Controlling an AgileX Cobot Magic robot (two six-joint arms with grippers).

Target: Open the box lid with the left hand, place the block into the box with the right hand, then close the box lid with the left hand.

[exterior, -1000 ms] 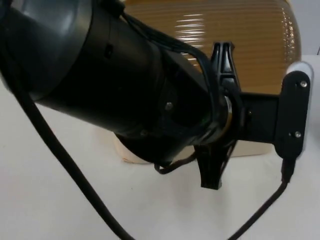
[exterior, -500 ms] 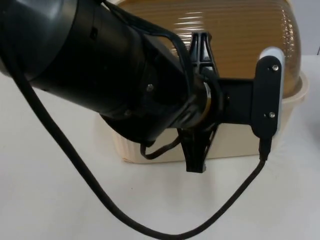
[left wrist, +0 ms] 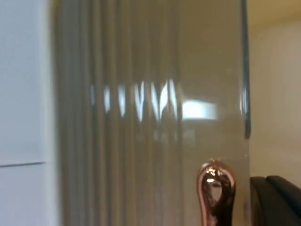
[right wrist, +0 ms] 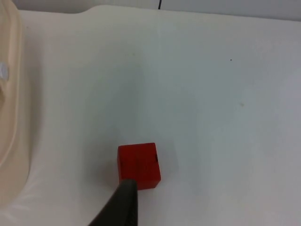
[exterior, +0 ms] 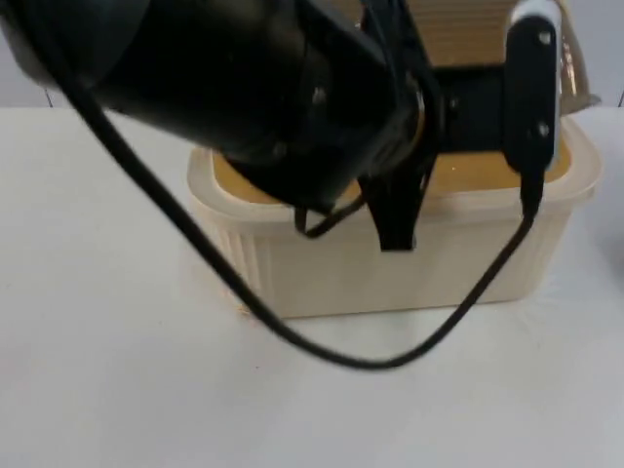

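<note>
My left gripper [exterior: 395, 210] lifts the box [exterior: 390, 263] lid [left wrist: 155, 113], grip state unclear; it could slip shut before the block [right wrist: 138, 165] goes in.

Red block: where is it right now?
The red block sits on the white table in the right wrist view, outside the cream box and apart from its rim, just beyond the right gripper's fingertip.
</note>
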